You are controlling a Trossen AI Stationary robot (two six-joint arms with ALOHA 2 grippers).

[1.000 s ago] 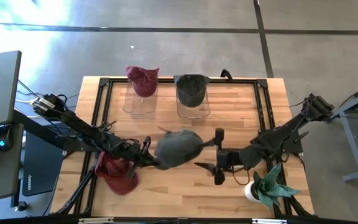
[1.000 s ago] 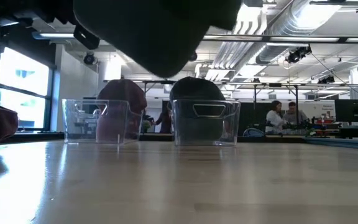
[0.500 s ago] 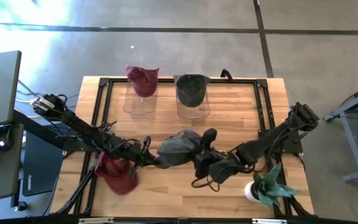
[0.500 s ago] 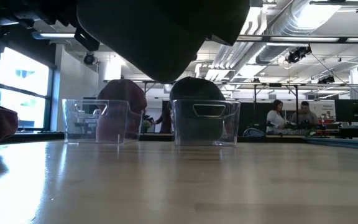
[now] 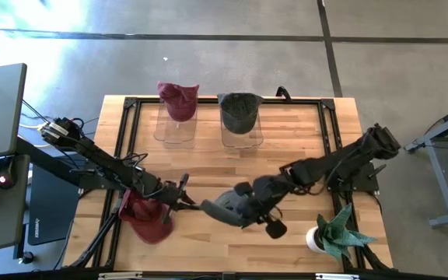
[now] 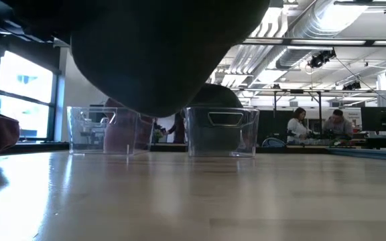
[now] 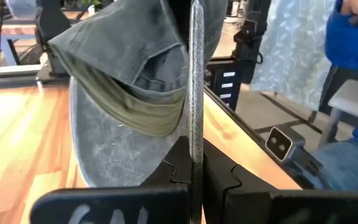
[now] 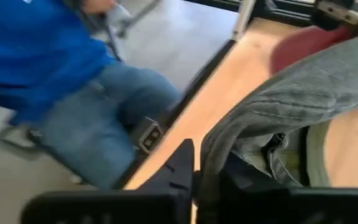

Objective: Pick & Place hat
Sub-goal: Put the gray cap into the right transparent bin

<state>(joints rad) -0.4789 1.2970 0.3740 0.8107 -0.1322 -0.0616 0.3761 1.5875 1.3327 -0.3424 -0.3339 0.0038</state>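
Near edge of table [image 5: 208, 249]: a red hat [image 5: 145, 216] lies loose on the wood at the front left, not in any bin; a potted plant [image 5: 334, 232] sits at the front right corner.

Just behind, mid-table: the grey hat [image 5: 228, 207] hangs off the wood, held betw. both arms. Left gripper [image 5: 187, 204] is clamped on the hat's edge from the left; in the left wrist view its fingers [image 7: 180, 163] are pressed flat together w/ the thin edge of fabric pinched betw. them. Right gripper [image 5: 247, 208] comes in from the right; its fingers [image 8: 180, 169] are closed tight on a fold of the hat's grey cloth.

Far side: two clear bins side by side. Left bin [image 5: 179, 126] has a red hat [image 5: 178, 99] in it, sticking up above the rim. Right bin [image 5: 242, 132] has a dark grey hat [image 5: 239, 110] in it, also poking above the rim.

Beyond the table, low view: two people [image 6: 317, 126] at a desk.
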